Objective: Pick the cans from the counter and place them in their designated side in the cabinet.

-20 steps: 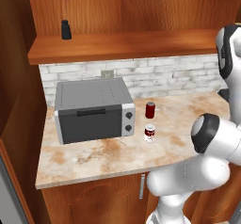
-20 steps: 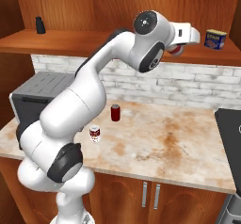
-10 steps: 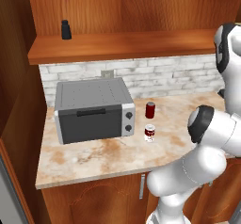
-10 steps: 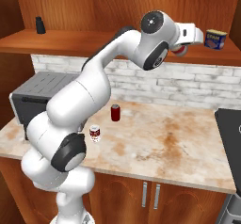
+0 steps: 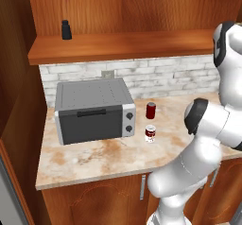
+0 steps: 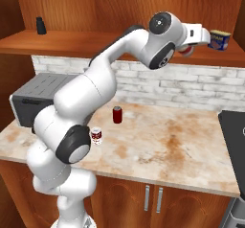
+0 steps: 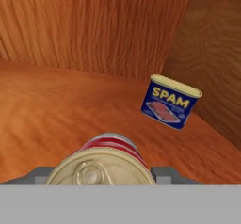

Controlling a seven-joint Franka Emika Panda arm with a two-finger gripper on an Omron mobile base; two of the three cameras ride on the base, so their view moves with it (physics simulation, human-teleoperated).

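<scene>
My gripper (image 6: pixel 188 48) is up at the cabinet's shelf board (image 6: pixel 95 44), shut on the red can with the silver base (image 7: pixel 106 162), which lies along the hand with its gold pull-tab lid facing the camera. The can (image 6: pixel 185 51) peeks out red under the white hand. Over the shelf (image 7: pixel 52 115), a blue-labelled can (image 7: pixel 170 100) stands just ahead and to the right, apart from mine. Down on the counter (image 5: pixel 94 158) stand the plain dark red can (image 5: pixel 151 110) and, nearer the front, the red-and-white labelled can (image 5: pixel 150 133); both are upright.
A grey toaster oven (image 5: pixel 92 110) takes the counter's left part. A small black bottle (image 5: pixel 66 30) stands at the shelf's left end. The blue-labelled can (image 6: pixel 219 39) sits near the right wall. A dark stove edge (image 6: pixel 235 141) is at the right.
The hand with the can has slid a little to the right along the shelf, closer to the blue-labelled can. The two cans on the counter have not moved.
</scene>
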